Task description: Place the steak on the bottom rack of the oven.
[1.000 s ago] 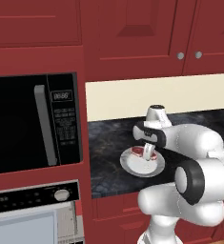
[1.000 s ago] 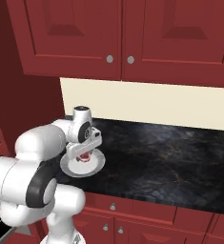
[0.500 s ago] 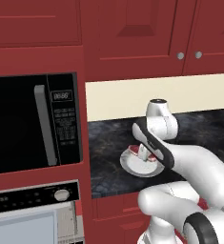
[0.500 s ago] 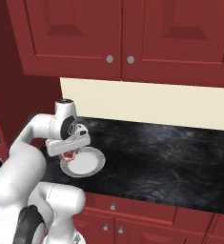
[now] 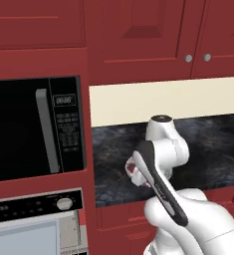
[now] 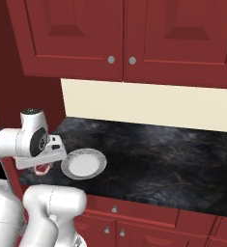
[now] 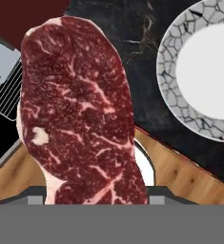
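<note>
Left base view: the arm blocks most of the pincer (image 5: 138, 175); a sliver of the steak (image 5: 132, 170) pokes out red at its left side, above the front edge of the dark counter (image 5: 213, 149). Left of the pincer sits the black microwave (image 5: 36, 127), and below it the oven (image 5: 36, 224) with its silver knob (image 5: 64, 203) and pale tray. How far the jaws stand apart can't be told here.

Right base view: pincer (image 6: 44, 165) hangs under the white hand at the counter's left end, with the steak (image 6: 42, 169) a small red patch right beneath it, off the counter surface. Just to the right of the pincer lies the round plate (image 6: 84, 163), bare white centre, crackled grey rim, flat on the counter (image 6: 158, 164).

Hand view: the steak (image 7: 80, 114) runs up from the pincer, held at its near end, so the jaws are clamped on it, fingertips hidden by the meat. Deep red slab, whitish marbling, pale fat rim along one side, one small white fat spot. The plate (image 7: 180, 109) is off to one side on the counter (image 7: 137, 57); wood floor (image 7: 180, 176) beyond the counter edge.
</note>
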You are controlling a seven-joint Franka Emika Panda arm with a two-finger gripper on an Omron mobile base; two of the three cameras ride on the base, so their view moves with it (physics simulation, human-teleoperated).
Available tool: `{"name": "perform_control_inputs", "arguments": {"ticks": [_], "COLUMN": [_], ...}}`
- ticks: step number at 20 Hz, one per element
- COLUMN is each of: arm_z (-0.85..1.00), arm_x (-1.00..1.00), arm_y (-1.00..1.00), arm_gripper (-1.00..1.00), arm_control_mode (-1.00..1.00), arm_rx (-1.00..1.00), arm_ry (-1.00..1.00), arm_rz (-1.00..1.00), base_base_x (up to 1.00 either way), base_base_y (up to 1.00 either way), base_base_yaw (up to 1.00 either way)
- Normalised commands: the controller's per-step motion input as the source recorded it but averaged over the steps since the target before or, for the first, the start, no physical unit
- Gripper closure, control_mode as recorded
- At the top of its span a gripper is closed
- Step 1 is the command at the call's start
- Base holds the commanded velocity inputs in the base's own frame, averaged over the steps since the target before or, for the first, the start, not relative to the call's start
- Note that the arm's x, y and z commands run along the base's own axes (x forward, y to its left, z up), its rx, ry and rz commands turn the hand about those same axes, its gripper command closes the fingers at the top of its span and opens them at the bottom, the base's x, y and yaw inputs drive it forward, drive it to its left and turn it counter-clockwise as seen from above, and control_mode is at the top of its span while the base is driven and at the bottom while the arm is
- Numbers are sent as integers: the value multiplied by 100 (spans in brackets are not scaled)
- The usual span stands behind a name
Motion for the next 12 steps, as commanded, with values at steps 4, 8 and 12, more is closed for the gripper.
{"name": "perform_control_inputs", "arguments": {"ticks": [4, 8, 12], "arm_z": [9, 0, 0], "arm_x": [-71, -58, -36], "arm_y": [95, 100, 100], "arm_gripper": [100, 100, 100], "arm_control_mode": [-100, -100, -100], "arm_rx": [0, -2, -3], "arm_ry": [-18, -16, -16], "arm_rz": [-11, -8, -6], "base_base_x": [0, 0, 0], "base_base_y": [0, 0, 0], "base_base_yaw": [0, 0, 0]}}
